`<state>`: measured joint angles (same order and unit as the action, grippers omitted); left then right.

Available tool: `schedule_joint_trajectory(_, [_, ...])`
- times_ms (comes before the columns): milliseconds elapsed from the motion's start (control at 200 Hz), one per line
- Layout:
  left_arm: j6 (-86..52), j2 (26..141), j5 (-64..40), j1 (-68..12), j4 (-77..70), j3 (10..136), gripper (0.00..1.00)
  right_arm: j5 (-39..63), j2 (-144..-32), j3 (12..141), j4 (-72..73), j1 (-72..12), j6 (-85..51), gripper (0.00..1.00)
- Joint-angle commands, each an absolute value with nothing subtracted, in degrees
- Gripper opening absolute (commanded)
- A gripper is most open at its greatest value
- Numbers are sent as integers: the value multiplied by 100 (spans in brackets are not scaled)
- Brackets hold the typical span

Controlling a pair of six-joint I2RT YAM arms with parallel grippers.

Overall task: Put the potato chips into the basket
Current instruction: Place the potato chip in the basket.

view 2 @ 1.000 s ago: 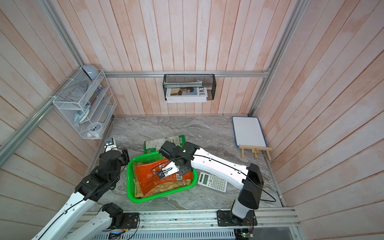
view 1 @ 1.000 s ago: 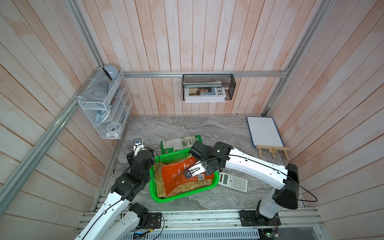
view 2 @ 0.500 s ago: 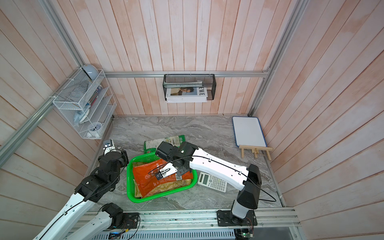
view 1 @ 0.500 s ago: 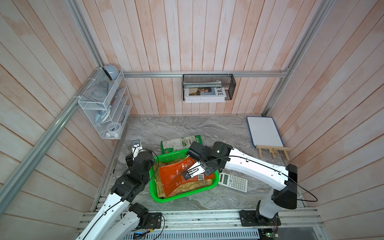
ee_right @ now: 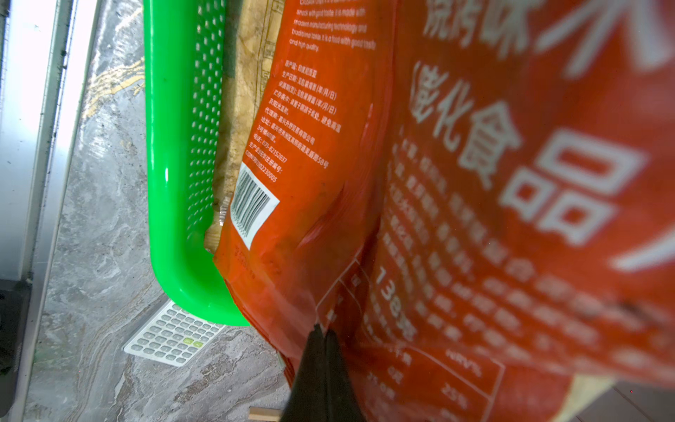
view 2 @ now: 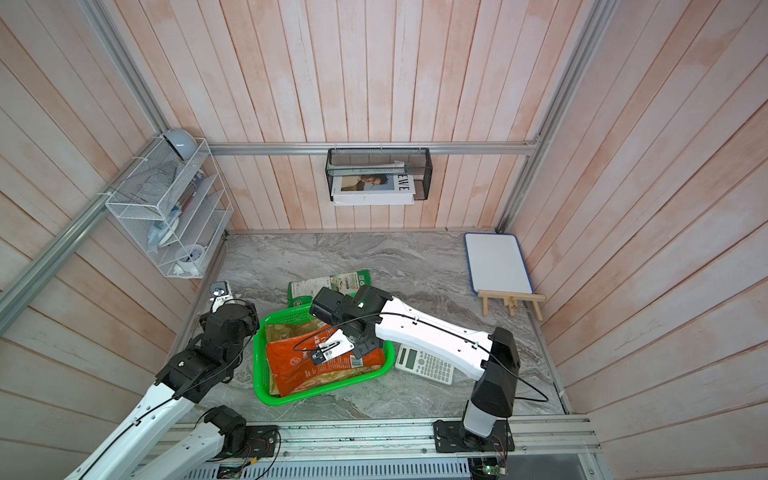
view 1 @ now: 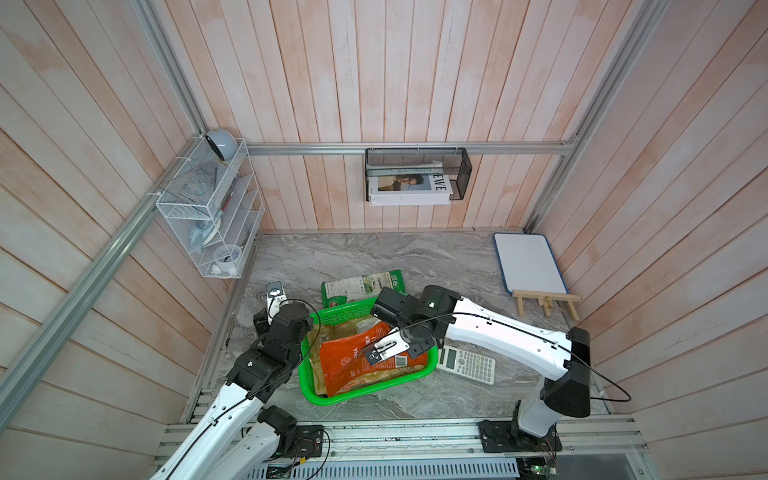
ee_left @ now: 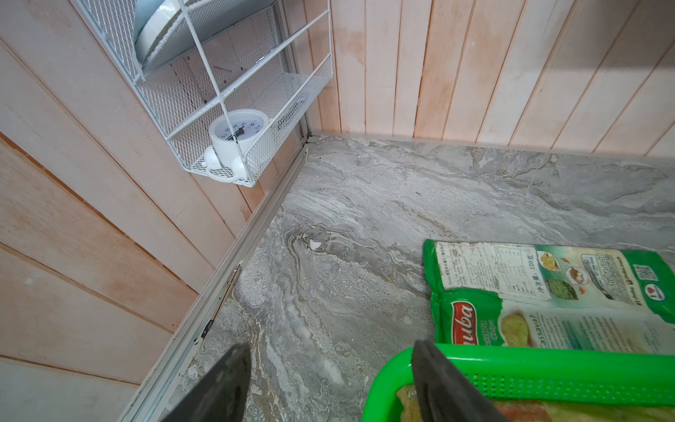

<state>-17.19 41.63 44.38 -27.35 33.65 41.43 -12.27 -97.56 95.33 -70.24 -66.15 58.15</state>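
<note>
1. Right gripper (ee_right: 323,334) is found closed, its jaws pinched together on a thin fold of the orange-red bag (view 1: 349,361). Nothing else is held.
2. Left gripper (ee_left: 330,347) is found open and empty, jaws spread wide. It is poised at the 10 o'clock corner of the basket (view 1: 361,397), one finger above the rim and one above the bare table (view 1: 374,257).
3. The orange-red bag is located inside the basket, across its middle, on top of a tan bag (view 1: 332,332). It is drawn up into a ridge at the pinch. Any further bags beneath cannot be told apart.
4. A white-and-green bag (view 1: 361,286) is noted outside the basket, flat on the table at the basket's 12 o'clock, just beside the far rim.
5. Handling is judged as follows:
   - The bags are light, soft and crinkly.
   - The film is slick and the contents are easily crushed.
   - A hold is best taken on a flat sealed edge or a raised fold, not across the puffed middle.
   - A thin pinch is judged liable to slip.
6. The right arm (view 1: 498,332) is extended from its base at 4 o'clock. It passes over the calculator (view 1: 467,365), which lies just beside the basket at 3 o'clock. The wrist is bent down and the fingers are directed toward 8 o'clock.
7. The left arm (view 1: 266,361) is folded at the elbow. It rises from 7 o'clock along the basket's 9 o'clock side.
</note>
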Motion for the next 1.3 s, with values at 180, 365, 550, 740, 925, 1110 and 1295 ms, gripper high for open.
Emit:
schedule_joint_trajectory(180, [-1625,4165,4513,-2681,3272,4096,75,-960,-10155,9490,-6708,-6329,5906,0])
schedule_joint_trajectory(365, [-1564,4333,4454,-2664,3156,4148,75,-1635,-10248,9260,-5901,-6242,5697,24])
schedule_joint_trajectory(550, [-1484,4466,4424,-2628,3029,4165,75,-1914,-10076,8943,-4746,-6188,4692,62])
schedule_joint_trajectory(740, [-1553,4686,4189,-2546,2904,4147,75,-1022,-9982,8430,-3845,-6169,3166,66])
schedule_joint_trajectory(925, [-1919,5123,3419,-2125,2687,4256,75,-703,-10496,8173,-2699,-6135,2060,67])
schedule_joint_trajectory(1110, [-2079,5567,3025,-1904,2542,4417,75,-219,-11386,8376,-2594,-6108,1630,67])
schedule_joint_trajectory(1295, [-2278,5752,2824,-1796,2735,4524,75,-126,-11223,8201,-2575,-6108,1462,68])
